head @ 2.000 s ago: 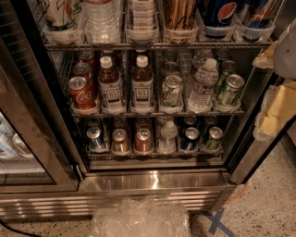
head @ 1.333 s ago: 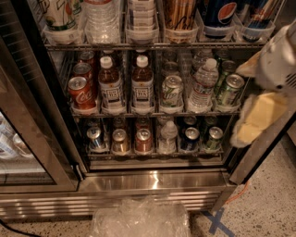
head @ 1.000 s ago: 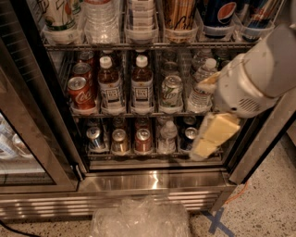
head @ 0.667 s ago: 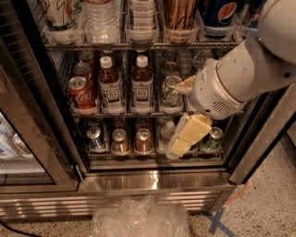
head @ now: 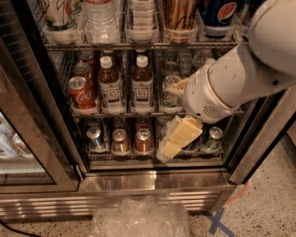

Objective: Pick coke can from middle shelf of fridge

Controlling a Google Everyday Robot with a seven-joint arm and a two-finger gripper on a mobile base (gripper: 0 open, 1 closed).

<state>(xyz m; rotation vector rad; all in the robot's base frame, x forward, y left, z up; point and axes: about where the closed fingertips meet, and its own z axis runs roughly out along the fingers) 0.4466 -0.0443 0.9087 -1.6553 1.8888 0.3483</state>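
The coke can (head: pixel 82 92) stands at the front of the leftmost lane of the middle shelf (head: pixel 138 112), with more red cans lined up behind it. The fridge (head: pixel 152 181) is open, and its stainless base panel lies below the racks. My white arm (head: pixel 231 78) reaches in from the upper right and hides the right part of the middle shelf. My gripper (head: pixel 175 141), pale yellow, hangs in front of the lower shelf, right of centre, well to the right of and below the coke can. It holds nothing that I can see.
Two brown tea bottles (head: pixel 111 88) and a green-and-silver can (head: pixel 170 90) stand right of the coke can. A Pepsi can is on the rack above, small cans (head: pixel 120 141) below. The glass door (head: pixel 18 152) stands shut at left. A clear plastic bag (head: pixel 138 221) lies on the floor.
My arm has swung in from the right edge, leftward and downward across the fridge front. It now covers the right side of the middle shelf. The cans and bottles have not moved.
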